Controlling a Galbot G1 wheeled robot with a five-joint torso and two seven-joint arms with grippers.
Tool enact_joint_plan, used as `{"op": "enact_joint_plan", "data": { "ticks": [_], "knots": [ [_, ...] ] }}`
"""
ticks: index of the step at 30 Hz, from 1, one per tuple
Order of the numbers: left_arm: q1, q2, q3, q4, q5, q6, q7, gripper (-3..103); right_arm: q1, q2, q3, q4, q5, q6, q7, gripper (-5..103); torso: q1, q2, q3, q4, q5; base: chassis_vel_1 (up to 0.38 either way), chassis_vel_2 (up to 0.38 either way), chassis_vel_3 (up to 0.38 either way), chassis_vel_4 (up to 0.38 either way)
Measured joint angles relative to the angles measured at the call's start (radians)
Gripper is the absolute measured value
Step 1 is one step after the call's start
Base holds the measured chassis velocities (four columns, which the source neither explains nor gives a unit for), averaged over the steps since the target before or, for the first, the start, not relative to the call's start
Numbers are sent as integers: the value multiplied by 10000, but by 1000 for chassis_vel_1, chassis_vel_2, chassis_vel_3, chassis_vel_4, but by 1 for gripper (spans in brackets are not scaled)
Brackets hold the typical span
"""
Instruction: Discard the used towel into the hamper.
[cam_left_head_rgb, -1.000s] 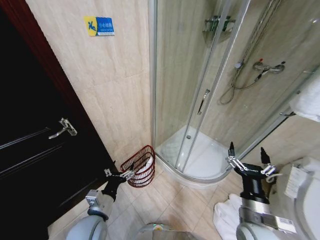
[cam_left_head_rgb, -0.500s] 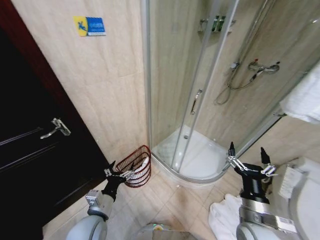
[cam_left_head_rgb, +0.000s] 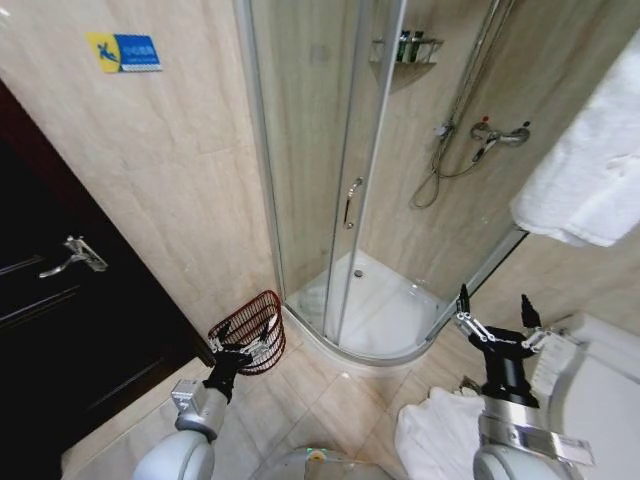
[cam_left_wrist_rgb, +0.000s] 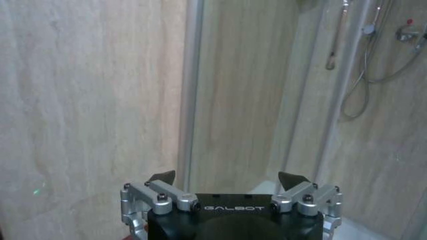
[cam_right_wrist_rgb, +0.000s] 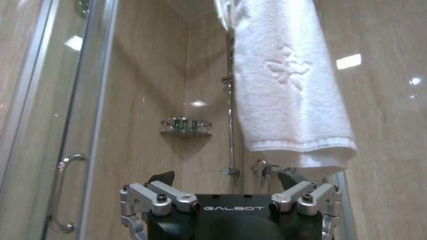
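While our fingers stand spread and empty on both sides, nothing of the task is in hand. In the head view our right gripper (cam_left_head_rgb: 495, 318) sits at the lower right of the frame with both prongs apart, and our left gripper (cam_left_head_rgb: 243, 352) at the lower left, its fingers parted too and close to the hamper (cam_left_head_rgb: 250, 331) as the frame shows it, though we cannot tell whether they touch. The left wrist view confirms that its pads are spread with only wall and glass beyond them.

The hamper stands on the floor against the tiled wall, lower left of centre, just beside the curved sill of the shower enclosure (cam_left_head_rgb: 345, 200). We judge it light and stiff, its open wire easy to tip if nudged.

A white towel on the floor (cam_left_head_rgb: 435, 440) lies crumpled at the lower right edge, below our right arm (probably the used one). It should be soft, limp and light; a pinch on a raised fold would hold it best, and hanging ends may drag.

Another white hanging towel (cam_left_head_rgb: 590, 180) drapes at the upper right. A dark door (cam_left_head_rgb: 60, 330) fills the left edge, and a white fixture (cam_left_head_rgb: 600, 385) crowds the lower right, leaving the path between towel and hamper open.
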Motion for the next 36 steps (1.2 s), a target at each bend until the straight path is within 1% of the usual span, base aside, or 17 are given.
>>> {"op": "enact_joint_plan", "data": {
  "ticks": [12,21,24,25,28,29,30,32,33,36],
  "knots": [
    [0,-2,0,-1,0,0,0,100,-3,-110,51,15,68,2,-63,100,1,0,1,0,4,-151,-151,148,142],
    [0,2,-1,0,0,0,0,100,132,-351,295,-35,399,389,-270,100,0,0,0,-1,-3,-35,-46,41,37],
    [0,4,-3,0,0,-1,0,100,333,-656,848,19,797,382,-288,100,0,0,0,0,-1,0,0,0,0],
    [0,4,-3,0,0,-1,0,100,333,-656,848,19,797,382,-288,100,0,0,0,0,-1,0,0,0,0],
    [0,1,-3,0,0,-1,0,100,578,-1138,1487,238,1344,109,-304,100,0,0,0,-1,1,0,0,0,0],
    [0,1,-3,0,0,-1,0,100,578,-1138,1487,238,1344,109,-304,100,0,0,0,-1,1,0,0,0,0],
    [0,2,-3,0,0,-1,0,100,648,-1307,1635,312,1493,14,-307,100,0,0,0,-1,3,0,0,0,0],
    [0,0,-1,-1,0,-1,0,100,884,-1885,1794,622,2053,-121,-291,100,0,0,0,0,3,0,0,0,0],
    [0,0,-1,-1,0,-1,0,100,884,-1885,1794,622,2053,-121,-291,100,0,0,0,0,3,0,0,0,0],
    [0,0,0,0,0,0,0,100,1134,-2474,1870,856,2594,-310,-255,100,0,0,0,-2,1,0,0,0,0]
  ]
}}
